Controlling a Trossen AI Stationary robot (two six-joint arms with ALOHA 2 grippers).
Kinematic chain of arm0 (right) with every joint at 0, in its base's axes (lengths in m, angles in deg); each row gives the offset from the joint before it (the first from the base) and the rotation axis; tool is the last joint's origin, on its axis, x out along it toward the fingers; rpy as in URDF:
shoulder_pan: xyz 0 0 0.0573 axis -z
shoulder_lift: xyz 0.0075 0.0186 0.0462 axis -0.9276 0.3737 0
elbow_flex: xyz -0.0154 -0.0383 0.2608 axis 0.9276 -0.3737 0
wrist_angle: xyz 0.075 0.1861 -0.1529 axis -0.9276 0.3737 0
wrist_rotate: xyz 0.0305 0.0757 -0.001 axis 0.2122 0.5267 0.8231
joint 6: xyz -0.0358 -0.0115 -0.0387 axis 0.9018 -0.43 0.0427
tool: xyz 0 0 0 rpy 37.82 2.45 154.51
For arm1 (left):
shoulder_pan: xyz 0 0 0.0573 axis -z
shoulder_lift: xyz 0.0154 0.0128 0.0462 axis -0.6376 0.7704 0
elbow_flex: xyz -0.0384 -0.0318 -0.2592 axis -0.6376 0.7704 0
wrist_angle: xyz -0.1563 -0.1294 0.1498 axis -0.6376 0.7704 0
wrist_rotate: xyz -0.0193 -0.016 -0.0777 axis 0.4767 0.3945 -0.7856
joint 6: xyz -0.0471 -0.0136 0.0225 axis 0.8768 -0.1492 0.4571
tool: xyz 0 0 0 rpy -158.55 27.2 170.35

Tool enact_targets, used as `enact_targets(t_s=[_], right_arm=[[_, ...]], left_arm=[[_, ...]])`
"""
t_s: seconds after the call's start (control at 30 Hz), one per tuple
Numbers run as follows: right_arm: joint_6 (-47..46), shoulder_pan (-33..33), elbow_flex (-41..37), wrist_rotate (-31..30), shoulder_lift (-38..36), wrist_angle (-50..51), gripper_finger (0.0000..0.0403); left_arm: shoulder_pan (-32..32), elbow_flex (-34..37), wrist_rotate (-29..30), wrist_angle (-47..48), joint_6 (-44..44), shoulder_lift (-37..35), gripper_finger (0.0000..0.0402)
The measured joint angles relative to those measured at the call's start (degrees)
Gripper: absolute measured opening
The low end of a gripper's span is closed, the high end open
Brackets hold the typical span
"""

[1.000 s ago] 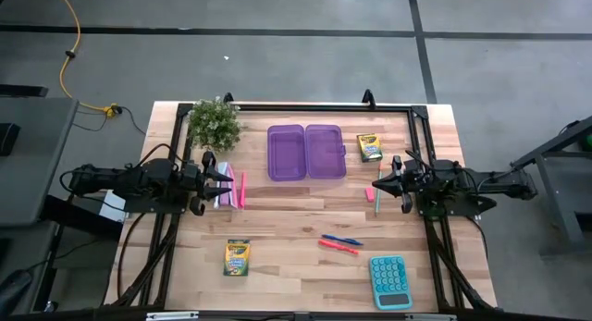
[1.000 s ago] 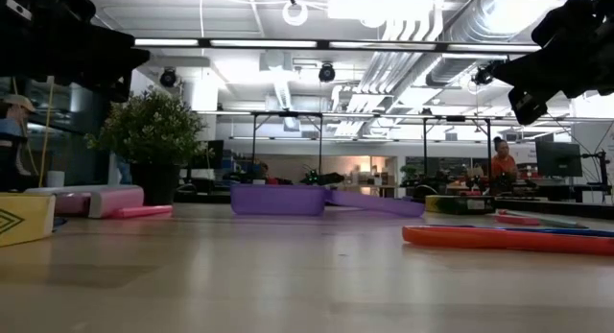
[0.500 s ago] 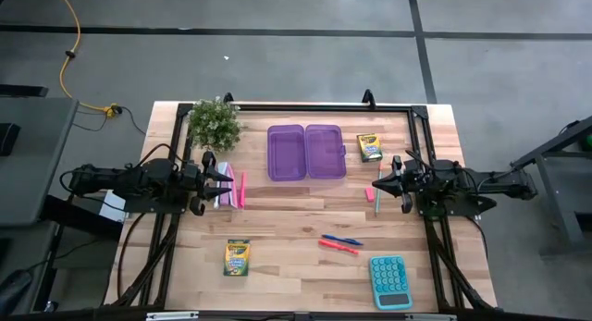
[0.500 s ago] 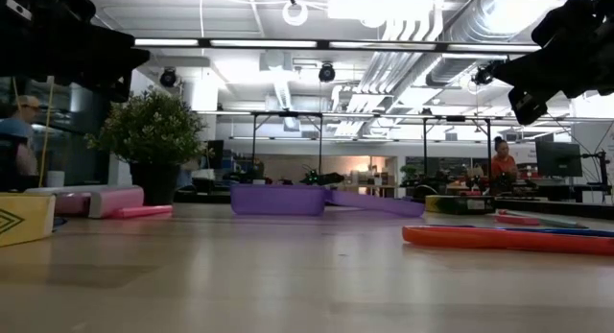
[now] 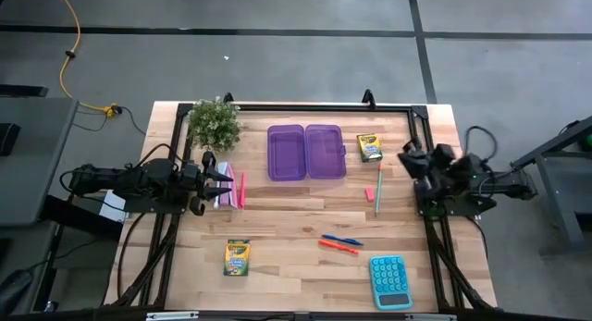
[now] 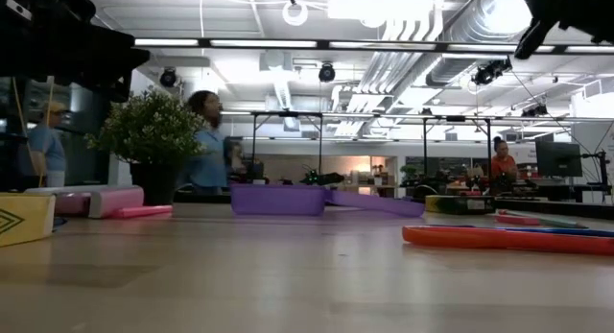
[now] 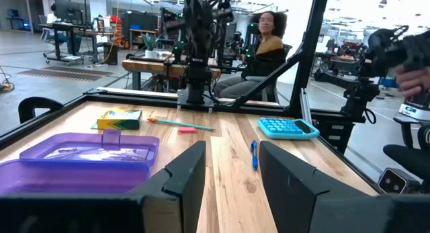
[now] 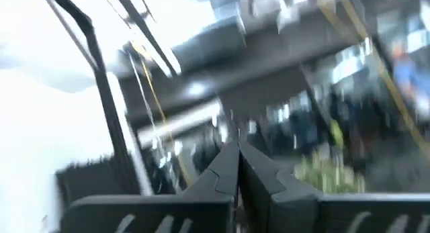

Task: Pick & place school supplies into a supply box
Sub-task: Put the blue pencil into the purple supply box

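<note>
Supply box [image 5: 306, 152] lies well apart from both arms' jaws.

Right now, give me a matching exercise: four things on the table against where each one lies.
Things:
1. supply box
2. calculator
3. potted plant
4. left gripper

Places:
A. near right corner of the table
B. far left corner
C. far middle, lying open
D. left edge, over the pink-and-white booklet

Pairs: 1-C, 2-A, 3-B, 4-D
</note>
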Motion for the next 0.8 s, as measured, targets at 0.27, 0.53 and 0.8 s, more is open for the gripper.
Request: enact_targets(t_s=[0.27, 0.53, 0.8], right_arm=[[3.8, 0.0, 0.0, -6.7, 0.0, 0.3, 0.0], [3.4, 0.0, 0.0, -10.4, 0.0, 4.1, 0.0], [3.3, 0.0, 0.0, -11.8, 0.0, 5.8, 0.0]], left_arm=[[0.0, 0.0, 0.0, -0.7, 0.0, 0.0, 0.0131], [0.0, 0.0, 2.1, -8.0, 0.2, 0.0, 0.0131], [0.0, 0.0, 2.7, -12.6, 7.9, 0.0, 0.0131]])
